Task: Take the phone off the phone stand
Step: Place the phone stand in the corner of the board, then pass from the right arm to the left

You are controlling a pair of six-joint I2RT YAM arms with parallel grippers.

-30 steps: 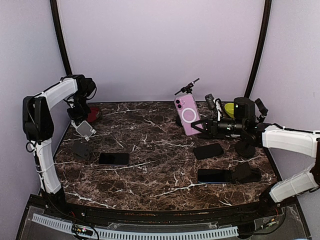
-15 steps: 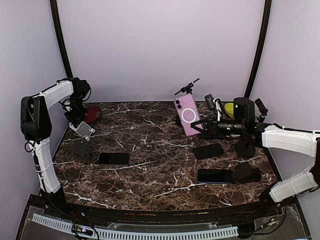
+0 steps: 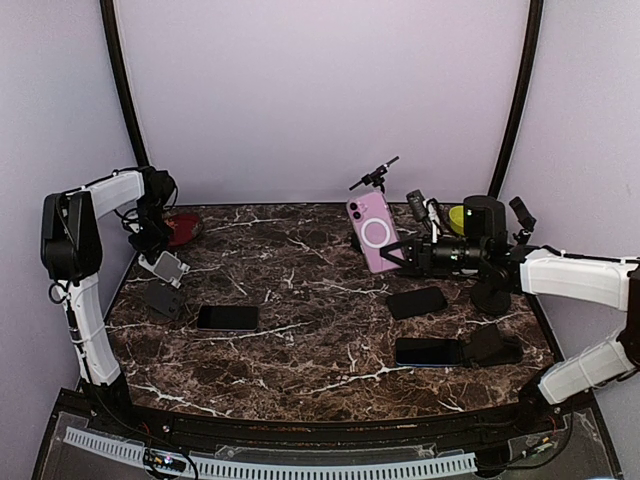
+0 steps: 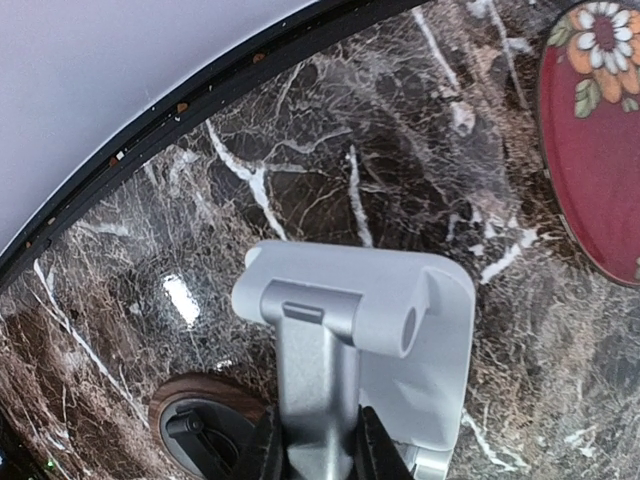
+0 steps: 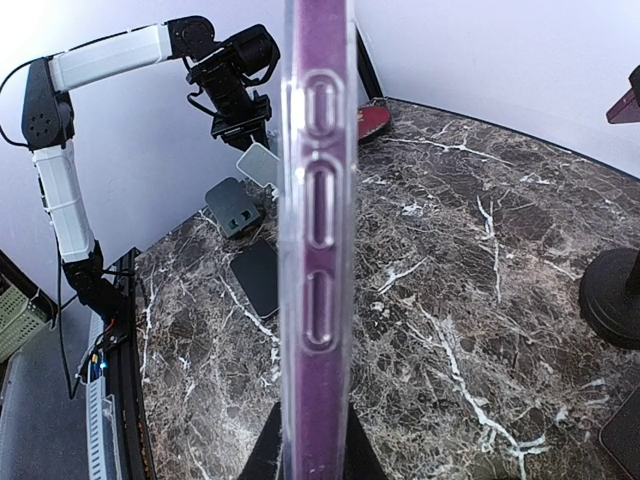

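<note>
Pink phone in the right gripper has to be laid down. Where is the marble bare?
Bare: the centre strip between the black phone on the left and the dark phone on the right. Crowded: the right edge, around the black stand.

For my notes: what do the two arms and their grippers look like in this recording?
Both arms have white shell links with black joint housings: left arm, right arm. Thin black cables loop beside the left arm's lower link. The left gripper and right gripper are black, with slim dark fingers. No markings are legible.
</note>
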